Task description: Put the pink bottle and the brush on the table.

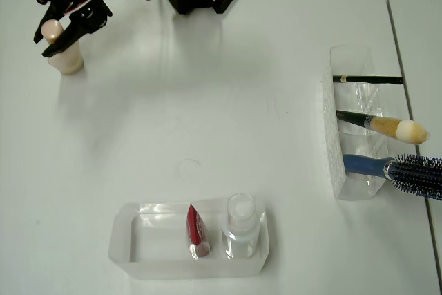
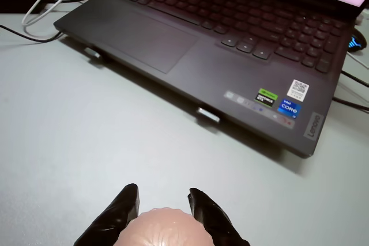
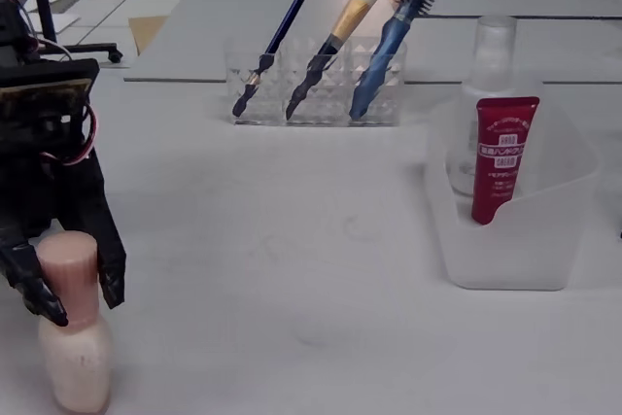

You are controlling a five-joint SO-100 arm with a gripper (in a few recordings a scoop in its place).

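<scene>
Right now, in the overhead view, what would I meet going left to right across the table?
pink bottle with the gripper around its cap → red tube → clear bottle, both in a clear tray → clear holder with the black stick, brush and hairbrush.

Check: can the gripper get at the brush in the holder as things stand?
Probably not yet: the gripper flanks the pink bottle across the table. Otherwise the brush sticks out of its clear holder, head unobstructed.
</scene>
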